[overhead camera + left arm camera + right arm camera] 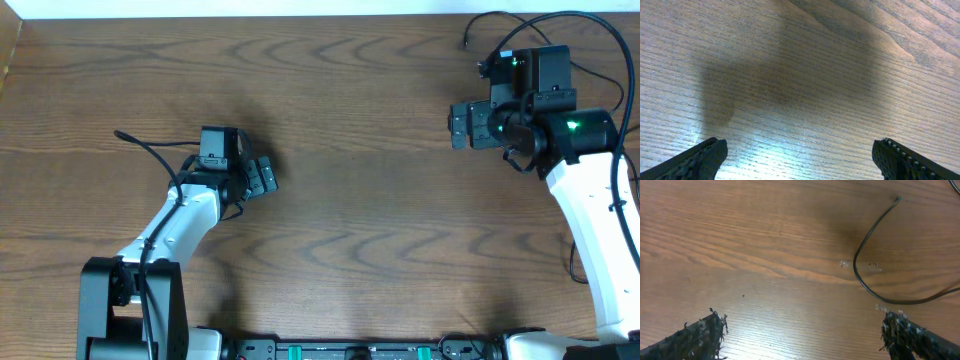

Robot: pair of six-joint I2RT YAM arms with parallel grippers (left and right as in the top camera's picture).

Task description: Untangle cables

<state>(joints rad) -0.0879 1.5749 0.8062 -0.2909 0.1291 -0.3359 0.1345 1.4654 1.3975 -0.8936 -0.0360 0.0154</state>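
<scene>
One thin black cable (858,255) with a small plug tip lies loose on the wooden table, curving along the right side of the right wrist view. In the overhead view it shows at the far right back (478,28), just behind the right arm. My right gripper (458,127) is open and empty, its jaws (802,332) spread over bare wood to the left of the cable and apart from it. My left gripper (264,178) is open and empty at the left middle of the table, its jaws (800,160) over bare wood. No cable shows near it.
Small clear whitish bits (871,269) lie on the wood beside the cable. A thicker black wire (140,146) belonging to the left arm trails to its left. More arm wiring loops at the back right corner (600,30). The table's back edge (250,17) runs along the top.
</scene>
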